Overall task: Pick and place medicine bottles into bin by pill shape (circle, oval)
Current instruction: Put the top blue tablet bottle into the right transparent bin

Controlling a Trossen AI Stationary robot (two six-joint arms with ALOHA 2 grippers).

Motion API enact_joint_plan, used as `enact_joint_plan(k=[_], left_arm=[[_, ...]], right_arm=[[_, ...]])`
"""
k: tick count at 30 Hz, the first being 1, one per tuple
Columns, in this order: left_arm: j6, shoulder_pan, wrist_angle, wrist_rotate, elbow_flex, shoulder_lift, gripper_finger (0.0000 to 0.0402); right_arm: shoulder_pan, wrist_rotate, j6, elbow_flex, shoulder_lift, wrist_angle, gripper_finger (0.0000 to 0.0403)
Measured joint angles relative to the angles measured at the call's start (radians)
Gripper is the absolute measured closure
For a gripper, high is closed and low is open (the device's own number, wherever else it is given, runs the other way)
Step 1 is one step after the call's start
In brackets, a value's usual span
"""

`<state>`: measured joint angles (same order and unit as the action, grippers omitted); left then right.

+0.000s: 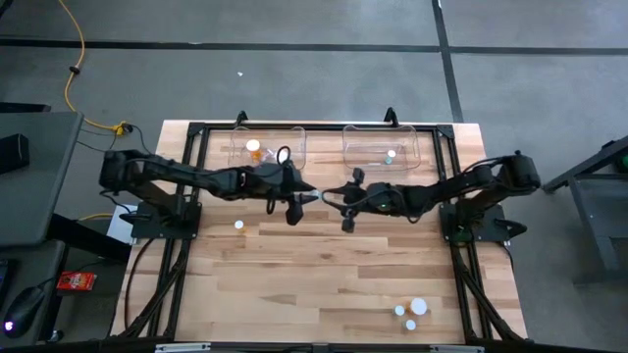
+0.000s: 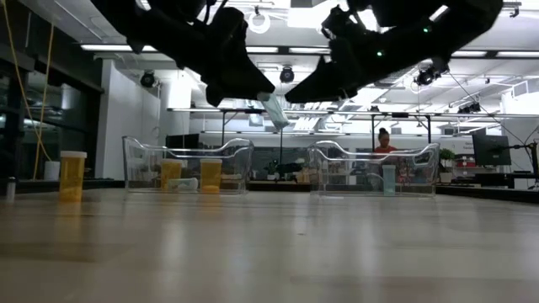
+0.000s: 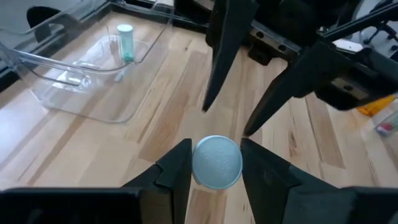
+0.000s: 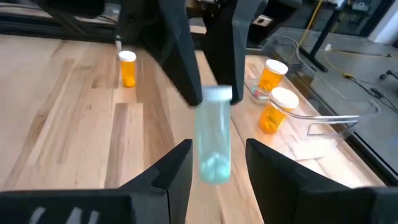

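1. Clear plastic formed the body of the teal-tinted medicine bottle [image 4: 215,138], which hung in mid-air above the table centre between the 2 arms, white cap [image 4: 216,94] toward the left arm; a few pills lay loose at its free end, so it was judged light, rigid and smooth enough to slip.
2. The left gripper [image 3: 216,163] was closed on the cap end; the right gripper [image 4: 216,163] stood with fingers spread on either side of the body, apparently not yet touching. The bare mid-body seemed the surest place to grasp.
3. The left bin [image 1: 294,147] held orange bottles [image 4: 272,93]; the right bin [image 1: 413,144] held 1 teal bottle [image 3: 125,42].
4. An orange bottle [image 4: 127,68] stood on the wooden table [image 1: 324,275] near the left arm, and 3 capped bottles [image 1: 412,312] waited at the near right corner, close together.
5. Both arms crowded the table centre; each gripper was judged the chief obstacle to the other.
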<state>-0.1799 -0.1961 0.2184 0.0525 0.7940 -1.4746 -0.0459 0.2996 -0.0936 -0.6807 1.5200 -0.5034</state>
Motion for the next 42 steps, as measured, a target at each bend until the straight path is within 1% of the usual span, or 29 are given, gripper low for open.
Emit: enact_joint_plan(k=[5,10,13,20,30,42], left_arm=[[0.0,0.001,0.029,0.0,0.0,-0.011,0.0287],[-0.001,0.001,0.066,-0.003,0.0,-0.011,0.0287],[-0.004,0.002,0.089,-0.021,0.0,-0.011,0.0287],[-0.019,0.003,0.114,-0.022,0.0,-0.011,0.0287],[-0.027,0.003,0.125,-0.023,0.0,-0.011,0.0287],[-0.027,0.003,0.13,-0.019,0.0,-0.011,0.0287]], right_arm=[[0.0,-0.004,0.006,-0.055,0.051,0.02,0.026],[0.008,-0.012,0.007,-0.067,0.084,0.019,0.026],[0.019,-0.016,0.025,-0.067,0.087,0.023,0.026],[0.029,-0.022,0.037,-0.067,0.085,-0.018,0.026],[0.029,-0.042,0.034,-0.067,0.085,-0.026,0.0261],[0.029,-0.042,0.034,-0.067,0.085,-0.032,0.029]])
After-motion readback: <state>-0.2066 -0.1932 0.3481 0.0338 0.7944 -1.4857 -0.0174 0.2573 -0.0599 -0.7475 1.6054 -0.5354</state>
